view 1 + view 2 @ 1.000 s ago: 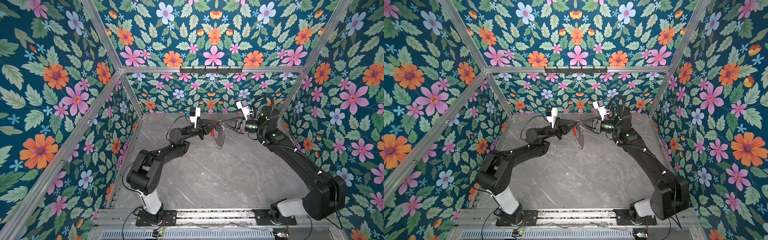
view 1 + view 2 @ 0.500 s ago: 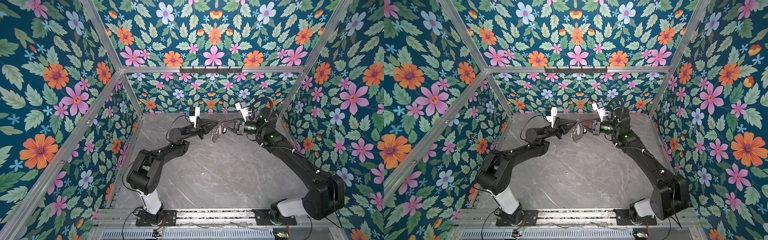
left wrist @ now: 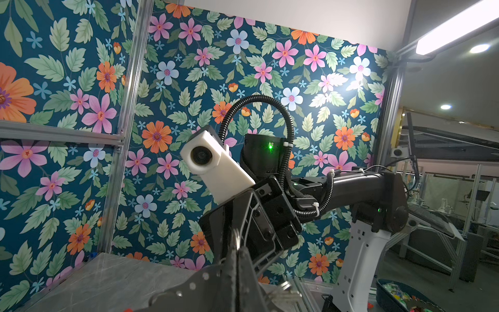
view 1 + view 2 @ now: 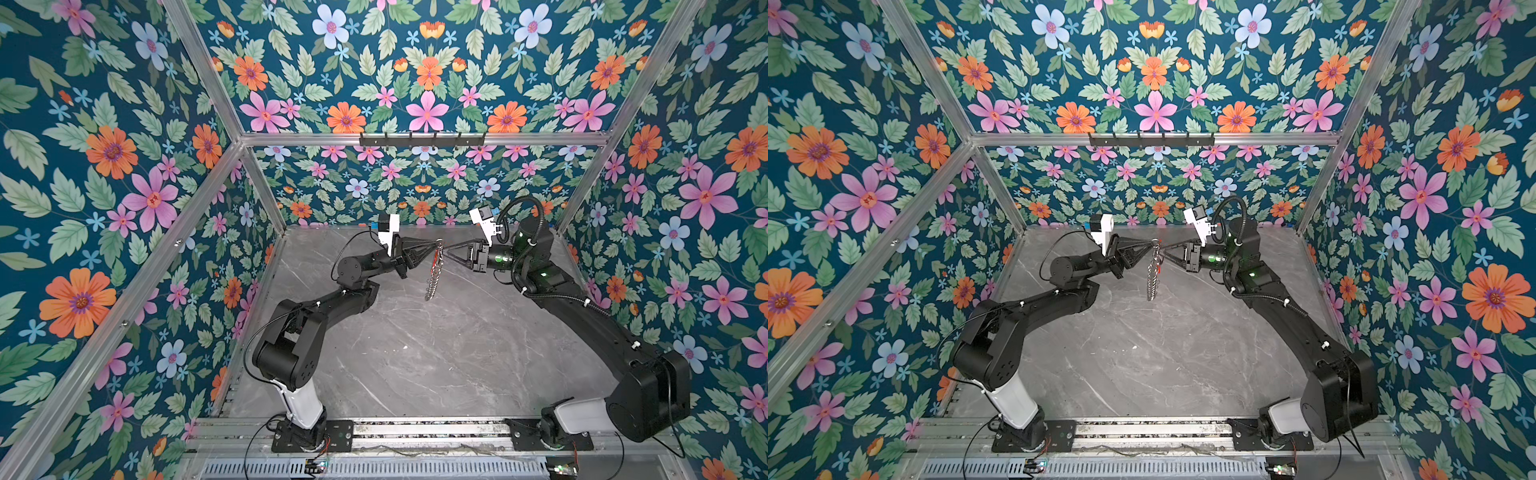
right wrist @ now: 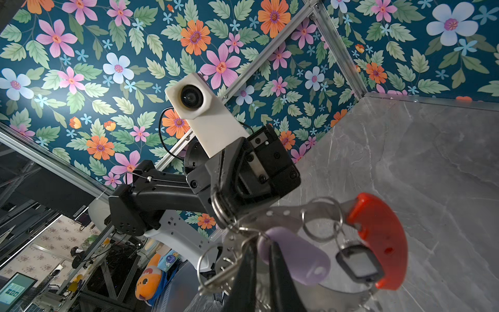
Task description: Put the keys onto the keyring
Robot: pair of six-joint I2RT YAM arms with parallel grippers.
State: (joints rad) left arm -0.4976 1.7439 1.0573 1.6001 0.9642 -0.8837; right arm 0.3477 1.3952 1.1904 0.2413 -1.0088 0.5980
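Observation:
In both top views the keyring (image 4: pixel 432 282) (image 4: pixel 1152 278) hangs in the air over the back of the table, between the two grippers. My left gripper (image 4: pixel 433 242) (image 3: pixel 238 252) is shut on the top of its metal band, beside a stack of small silver rings. From the other side my right gripper (image 4: pixel 447 249) (image 5: pixel 266 254) is closed to a narrow gap at the lilac tag (image 5: pixel 299 260) of one key. That silver key (image 5: pixel 216 278) dangles beside its fingers. The black-framed tag (image 5: pixel 360 266) hangs by the keyring's red section (image 5: pixel 378 237).
The grey marble tabletop (image 4: pixel 415 353) lies bare below the hanging rings. A black hook rail (image 4: pixel 422 139) runs along the back wall, and floral walls close in three sides. Outside the cell a bin of colourful things (image 3: pixel 399 297) stands by the right arm's base.
The row of small rings swung up and sideways half a second ago and now hangs straight down again. Both grippers stay together at the top of the keyring.

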